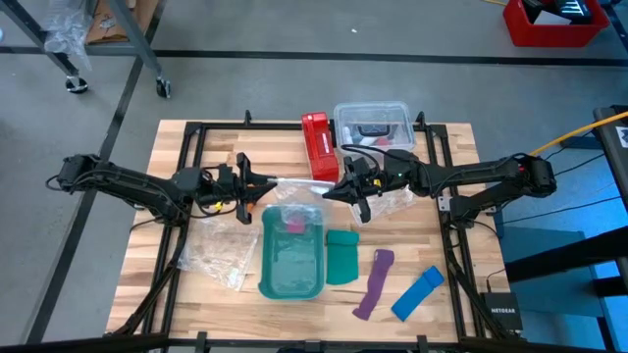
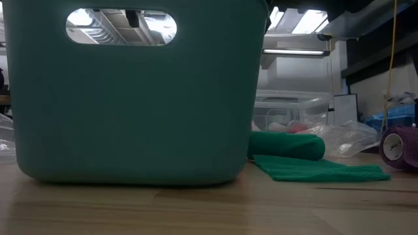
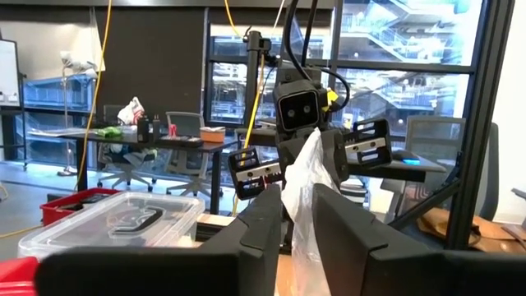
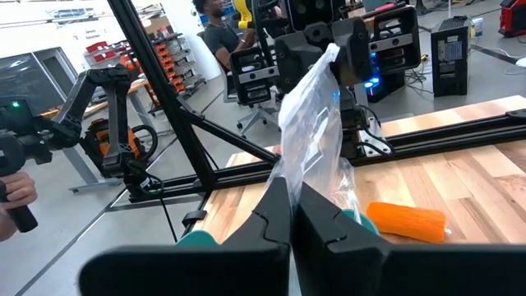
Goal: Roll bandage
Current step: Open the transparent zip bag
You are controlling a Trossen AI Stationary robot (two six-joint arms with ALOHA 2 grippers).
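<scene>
The orange bandage [image 4: 407,220] lies on its side on the wooden table, apart from both grippers; in the high view it is a small spot [image 1: 233,157] on the near side of my left gripper. My left gripper [image 1: 257,188] and my right gripper [image 1: 343,191] face each other above the middle of the table. Each is shut on one end of a clear plastic bag [image 1: 294,194] that spans between them, above the far end of the teal basket [image 1: 291,260]. My left gripper pinches one end of the clear bag [image 3: 298,215] between its two fingers, coming level from the table's left. The bag is lifted clear and runs from the fingers across to my right gripper. One layer or several, I cannot tell. My right gripper pinches the bag's other end [image 4: 306,174] between its two fingers, coming level from the table's right. The crumpled film rises from the fingers toward my left gripper [image 4: 329,57], clear of the table.
The teal basket [image 2: 130,91] fills the low view's left. A green bandage [image 1: 341,257], a purple strip [image 1: 373,284] and a blue strip [image 1: 417,292] lie to its right. A red box [image 1: 318,145] and a clear container [image 1: 373,125] stand at the far edge. Loose plastic [image 1: 216,250] lies left.
</scene>
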